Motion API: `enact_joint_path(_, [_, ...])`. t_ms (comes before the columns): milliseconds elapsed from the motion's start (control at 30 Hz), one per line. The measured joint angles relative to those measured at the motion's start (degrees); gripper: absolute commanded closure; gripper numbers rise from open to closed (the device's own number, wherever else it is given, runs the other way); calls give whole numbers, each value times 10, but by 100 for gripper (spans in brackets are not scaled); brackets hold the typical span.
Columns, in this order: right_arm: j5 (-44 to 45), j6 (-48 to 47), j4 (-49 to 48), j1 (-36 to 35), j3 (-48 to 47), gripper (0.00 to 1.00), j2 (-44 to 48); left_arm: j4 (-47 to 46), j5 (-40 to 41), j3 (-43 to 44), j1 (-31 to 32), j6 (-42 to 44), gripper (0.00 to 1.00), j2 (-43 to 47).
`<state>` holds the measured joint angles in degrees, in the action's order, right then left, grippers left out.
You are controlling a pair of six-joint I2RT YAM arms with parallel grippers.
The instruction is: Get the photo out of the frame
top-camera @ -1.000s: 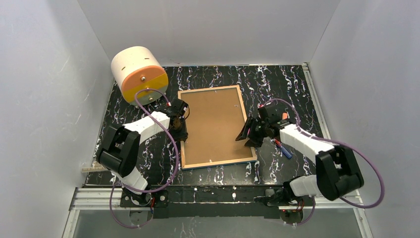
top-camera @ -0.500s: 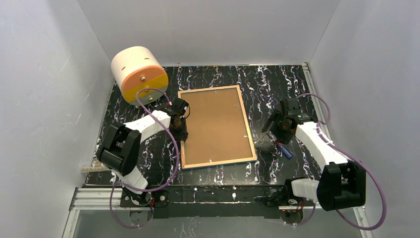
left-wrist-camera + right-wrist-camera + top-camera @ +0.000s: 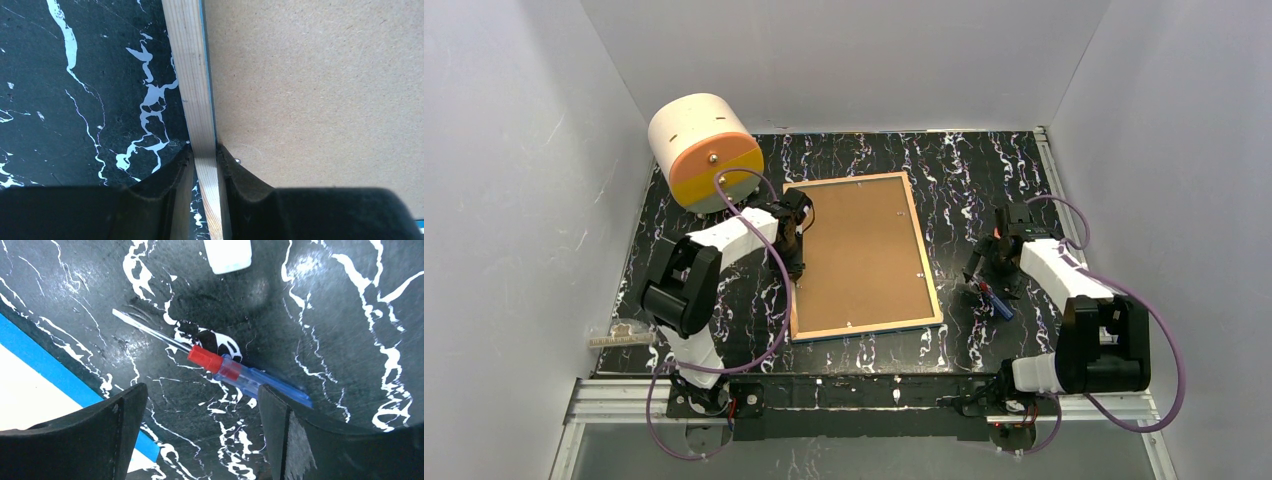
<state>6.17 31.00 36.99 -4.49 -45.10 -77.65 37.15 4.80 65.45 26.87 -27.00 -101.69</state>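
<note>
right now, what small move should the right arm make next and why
Probably lower the right jaws and close them on the screwdriver. They stand open just above it, while the left jaws clamp the frame by its edge, with the backing board in place.

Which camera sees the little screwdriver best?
The right wrist camera: the screwdriver lies close up, red collar, clear blue handle and metal tip all plain. The top camera shows it tiny; the left wrist camera misses it.
</note>
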Motion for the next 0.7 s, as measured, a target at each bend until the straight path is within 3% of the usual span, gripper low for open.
enact_joint_path(167, [6,-30,-15,0,0,13,-6,4,0,4,0,4,87,-3])
enact_joint_path(333, [-11,-35,-28,0,0,21,-44,3,0,2,0,4,78,0])
enact_joint_path(400, [-19,-36,-30,0,1,32,-56,2,-1,2,0,4,76,1])
enact_joint_path(700, [-40,-39,-42,3,3,44,-61,-5,3,2,-2,9,63,3])
